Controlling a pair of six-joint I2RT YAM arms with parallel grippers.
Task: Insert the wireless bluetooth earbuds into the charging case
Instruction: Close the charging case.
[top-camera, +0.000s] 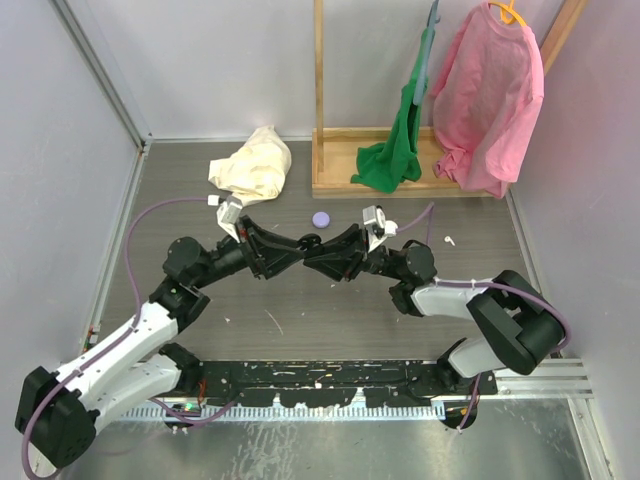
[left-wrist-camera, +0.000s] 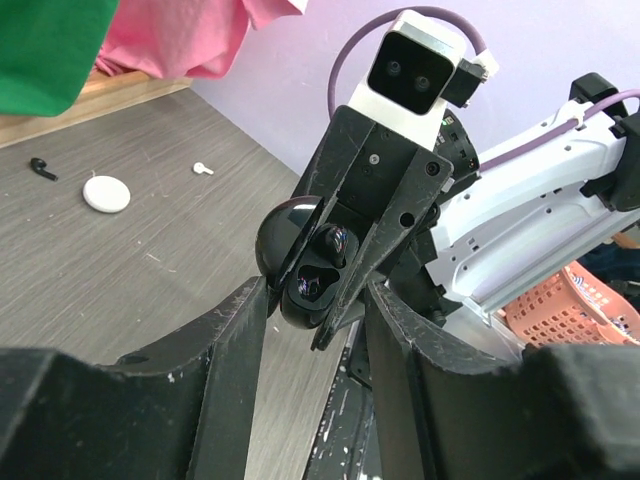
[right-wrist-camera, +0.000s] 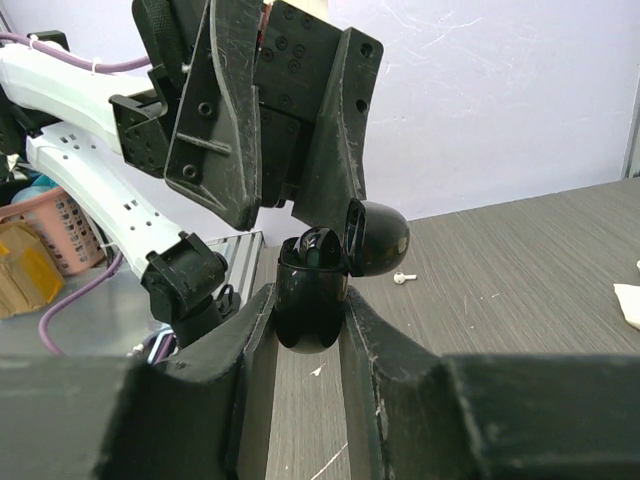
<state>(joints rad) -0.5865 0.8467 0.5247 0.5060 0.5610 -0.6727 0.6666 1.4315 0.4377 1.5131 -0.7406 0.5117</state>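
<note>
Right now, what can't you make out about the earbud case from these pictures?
Left wrist view: fingers of the right gripper cover part of the open charging case.
Right wrist view: the case's opening is seen nearly edge-on.
Top view: the case is lost among the black grippers.

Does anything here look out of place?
Yes: a black earbud lies loose on the table beside a round white disc, away from the open charging case clamped in the right gripper. A small white piece lies nearby.
</note>
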